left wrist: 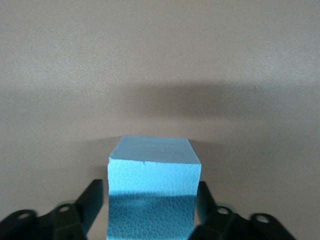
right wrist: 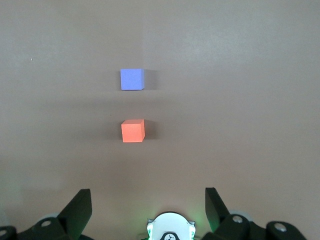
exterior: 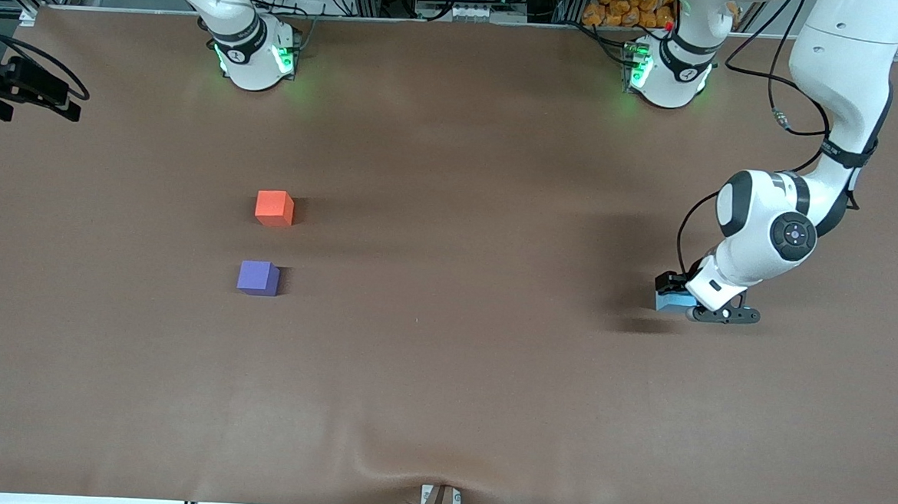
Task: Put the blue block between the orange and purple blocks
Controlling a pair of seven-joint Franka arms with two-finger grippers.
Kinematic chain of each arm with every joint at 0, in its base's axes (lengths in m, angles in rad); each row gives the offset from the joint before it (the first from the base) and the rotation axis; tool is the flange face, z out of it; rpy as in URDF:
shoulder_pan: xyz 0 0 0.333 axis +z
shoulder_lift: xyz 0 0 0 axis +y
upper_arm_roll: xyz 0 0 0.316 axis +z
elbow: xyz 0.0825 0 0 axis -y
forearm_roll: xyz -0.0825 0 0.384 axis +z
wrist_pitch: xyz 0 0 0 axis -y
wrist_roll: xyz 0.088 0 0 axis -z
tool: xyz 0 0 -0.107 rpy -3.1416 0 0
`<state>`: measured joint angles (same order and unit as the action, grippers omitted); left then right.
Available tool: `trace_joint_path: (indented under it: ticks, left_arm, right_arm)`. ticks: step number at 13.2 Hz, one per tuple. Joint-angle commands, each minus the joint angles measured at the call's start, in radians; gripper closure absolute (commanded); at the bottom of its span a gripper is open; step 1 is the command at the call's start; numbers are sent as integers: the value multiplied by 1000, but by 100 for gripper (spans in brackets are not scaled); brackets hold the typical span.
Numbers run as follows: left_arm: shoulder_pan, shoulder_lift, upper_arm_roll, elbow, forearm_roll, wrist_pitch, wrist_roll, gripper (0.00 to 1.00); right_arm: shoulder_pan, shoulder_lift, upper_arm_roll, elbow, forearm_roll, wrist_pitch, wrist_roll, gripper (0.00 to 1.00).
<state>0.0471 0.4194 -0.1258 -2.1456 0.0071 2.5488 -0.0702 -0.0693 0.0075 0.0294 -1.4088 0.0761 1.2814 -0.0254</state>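
At the right of the front view, a little below mid-height, the left gripper (exterior: pixel 691 305) is down at the brown desk (exterior: pixel 442 374) with the blue block (exterior: pixel 669 301) between its jaws. In the left wrist view that gripper (left wrist: pixel 150 200) has one dark finger (left wrist: pixel 91 202) beside each side face of the blue block (left wrist: pixel 152 195); a thin gap shows at one finger, and whether the other presses the foam I cannot tell, so a firm grip is not certain. The block rests on the desk, toward the left arm's end of it. In the left-centre of the front view sit the orange block (exterior: pixel 274 207) and, just below it and so nearer the front camera, the purple block (exterior: pixel 258 278), apart with bare desk between them and well apart from the blue one. The right wrist view shows the same pair, purple block (right wrist: pixel 132 79) and orange block (right wrist: pixel 133 130), in the upper middle of the frame, with the right gripper (right wrist: pixel 148 210) hanging high over the desk, its jaws spread wide and holding nothing; that arm waits.
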Motion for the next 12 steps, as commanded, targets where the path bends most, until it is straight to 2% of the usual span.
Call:
trace_joint_path:
  ticks: [1, 2, 5, 8, 9, 12]
  left_arm:
    - [-9, 2, -3, 16, -2, 5, 33, 100]
    - [-10, -1, -9, 23, -2, -4, 42, 100]
    - [-6, -25, -104, 52, -4, -62, 49, 100]
    - [-12, -25, -220, 206, -10, -290, 24, 100]
    - [-27, -19, -262, 243, -13, -323, -14, 100]
    - [-181, 13, -281, 341, -10, -331, -175, 100]
  right_arm:
    - [-23, 0, 12, 7, 17, -14, -7, 0]
    - [-23, 0, 12, 7, 17, -13, -7, 0]
    - [-24, 0, 12, 7, 17, -13, -7, 0]
    - [-23, 0, 12, 7, 17, -14, -7, 0]
    - [-23, 0, 12, 7, 16, -14, -8, 0]
    - [-21, 6, 12, 7, 16, -19, -8, 0]
